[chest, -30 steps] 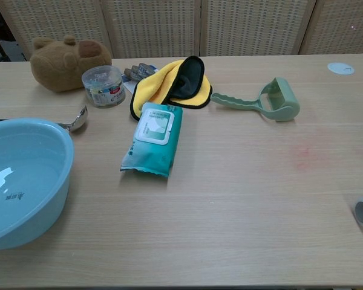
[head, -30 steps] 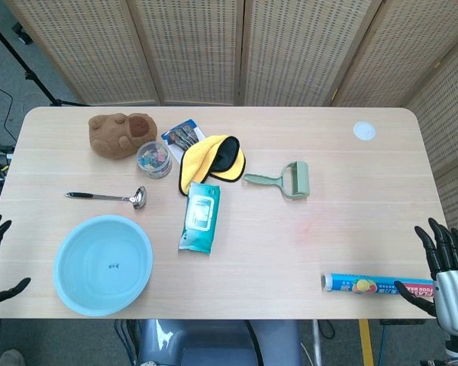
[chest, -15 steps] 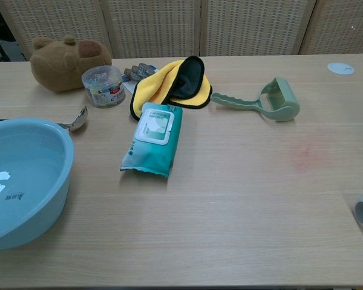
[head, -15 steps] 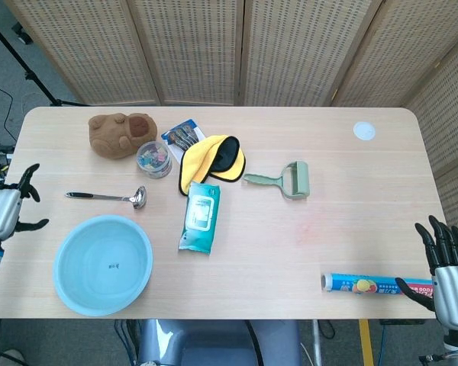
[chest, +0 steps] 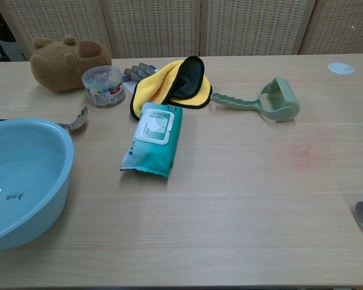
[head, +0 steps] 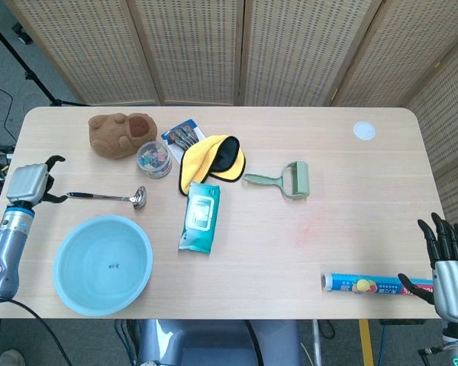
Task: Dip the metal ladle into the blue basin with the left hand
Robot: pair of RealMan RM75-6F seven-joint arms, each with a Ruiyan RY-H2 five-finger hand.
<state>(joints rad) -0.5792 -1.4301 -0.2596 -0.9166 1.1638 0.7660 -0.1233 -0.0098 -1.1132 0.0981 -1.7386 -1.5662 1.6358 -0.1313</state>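
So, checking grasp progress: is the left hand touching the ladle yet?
Cannot tell. In the head view, left hand fingers meet the ladle handle's end; no gap or contact shows plainly.

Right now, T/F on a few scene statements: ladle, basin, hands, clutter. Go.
1. The metal ladle lies on the table beyond the blue basin, not in it. True.
2. The left hand is at the tip of the ladle's handle. True; whether it grips yet cannot be told.
3. The right hand holds the cling film roll. False: its fingers are spread, and the roll lies on the table beside it.
4. The wet wipes pack sits inside the basin. False: it lies on the table to its right.
5. The green lint roller lies right of the yellow cloth. True.
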